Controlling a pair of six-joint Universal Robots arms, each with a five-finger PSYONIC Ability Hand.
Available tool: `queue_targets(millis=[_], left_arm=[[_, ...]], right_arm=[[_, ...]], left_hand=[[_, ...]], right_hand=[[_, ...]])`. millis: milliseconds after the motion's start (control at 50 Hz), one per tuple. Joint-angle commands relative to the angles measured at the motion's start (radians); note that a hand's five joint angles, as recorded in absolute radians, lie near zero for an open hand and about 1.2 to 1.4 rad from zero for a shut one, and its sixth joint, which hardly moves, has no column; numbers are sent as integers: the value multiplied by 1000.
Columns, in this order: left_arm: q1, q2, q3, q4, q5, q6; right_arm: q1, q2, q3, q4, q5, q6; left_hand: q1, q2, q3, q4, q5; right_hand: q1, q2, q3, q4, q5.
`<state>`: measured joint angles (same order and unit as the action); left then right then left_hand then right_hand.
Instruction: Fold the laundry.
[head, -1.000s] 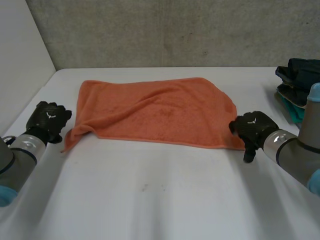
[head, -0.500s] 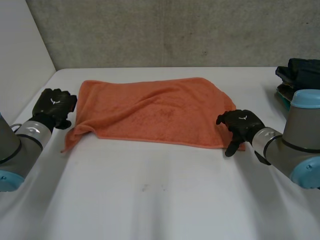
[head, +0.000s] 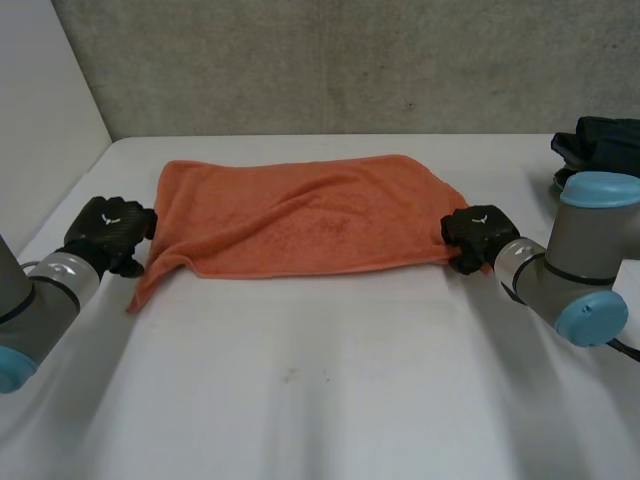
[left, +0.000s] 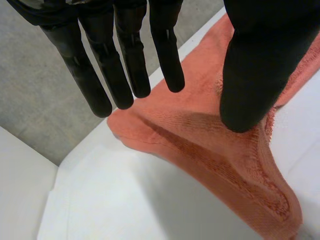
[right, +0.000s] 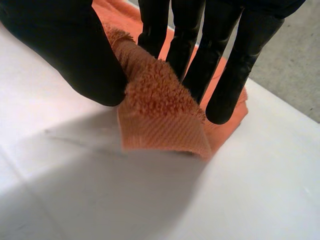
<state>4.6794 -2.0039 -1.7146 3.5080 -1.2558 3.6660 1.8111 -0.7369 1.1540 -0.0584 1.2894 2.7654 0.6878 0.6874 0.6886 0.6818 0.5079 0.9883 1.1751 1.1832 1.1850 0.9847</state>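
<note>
An orange towel (head: 300, 220) lies spread on the white table (head: 320, 400), its near-left corner trailing toward the front. My left hand (head: 110, 228) is at the towel's left edge. In the left wrist view its fingers (left: 125, 65) are straight and apart from the thumb (left: 255, 75), which hangs just over the towel's rumpled edge (left: 225, 155). My right hand (head: 475, 235) is at the towel's near-right corner. In the right wrist view that corner (right: 160, 115) is lifted and pinched between the thumb (right: 65, 55) and the fingers.
A pile of dark and teal clothes (head: 600, 150) sits at the table's far right edge. A grey wall (head: 350, 60) runs behind the table, and a white wall stands at the left.
My right hand has moved left onto the towel's near-right corner and closed on it. My left hand has edged closer to the towel's left edge.
</note>
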Motion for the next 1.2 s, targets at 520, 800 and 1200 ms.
queue_targets(millis=[520,800,1200], left_arm=[[22,-39,50,-201,1,-14],[27,-114,99,-165,0,-3],[-12,23,61,-322,-97,87]], right_arm=[[-58,-127,39,100,16,-105],[-61,-124,43,103,10,-105],[-114,-294,211,442,16,-334]], left_hand=[[-37,-36,-38,-31,-31],[-78,-78,-79,-72,-73],[709,709,708,714,714]], right_hand=[[408,221,213,211,237],[408,221,213,211,237],[408,221,213,211,237]])
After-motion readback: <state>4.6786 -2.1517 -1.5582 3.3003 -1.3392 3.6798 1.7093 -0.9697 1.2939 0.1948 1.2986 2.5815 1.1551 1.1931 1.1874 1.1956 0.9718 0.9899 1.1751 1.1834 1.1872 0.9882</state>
